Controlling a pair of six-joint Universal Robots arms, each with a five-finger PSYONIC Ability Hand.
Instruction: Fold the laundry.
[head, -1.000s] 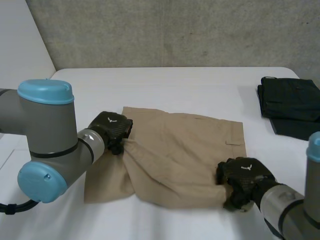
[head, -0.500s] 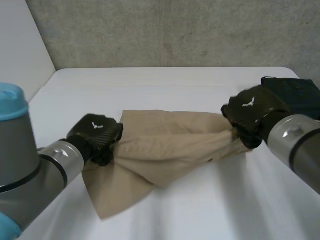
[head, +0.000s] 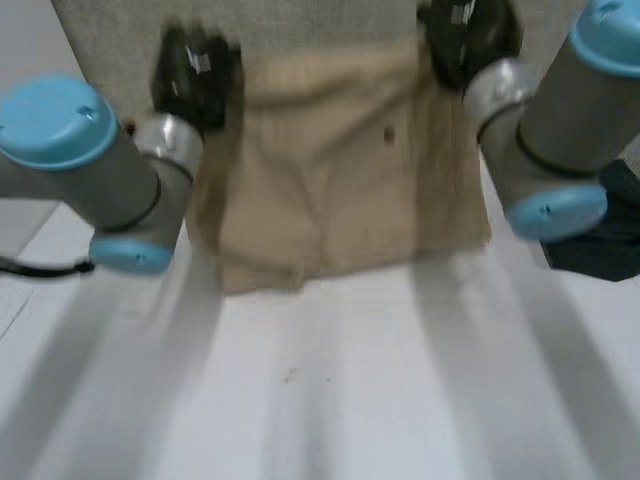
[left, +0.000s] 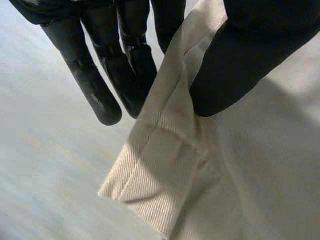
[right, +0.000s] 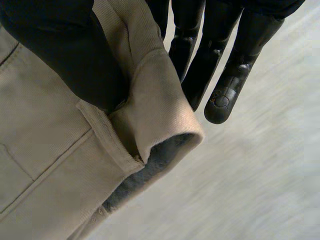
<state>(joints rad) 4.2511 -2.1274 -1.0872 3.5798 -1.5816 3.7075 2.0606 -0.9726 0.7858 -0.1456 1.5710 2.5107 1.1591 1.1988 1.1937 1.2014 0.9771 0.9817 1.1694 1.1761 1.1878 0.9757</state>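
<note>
I am holding the shorts (head: 340, 170) up over the table (head: 330, 400), left hand (head: 195, 68) pinching one top corner and right hand (head: 465, 35) pinching the other, and I am aiming to lower them level so they land flat.

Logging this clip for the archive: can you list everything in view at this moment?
shorts: one, tan, held up spread above the table by two top corners.
dark garment: one, black, on the table beside the right arm.
table: one, white, below the shorts.
wall: one, grey, behind the shorts.
left arm, right arm: two, grey with light-blue caps, either side of the shorts.
left hand: one, black, thumb and fingers pinching one top corner.
right hand: one, black, thumb and fingers pinching the other top corner.
</note>
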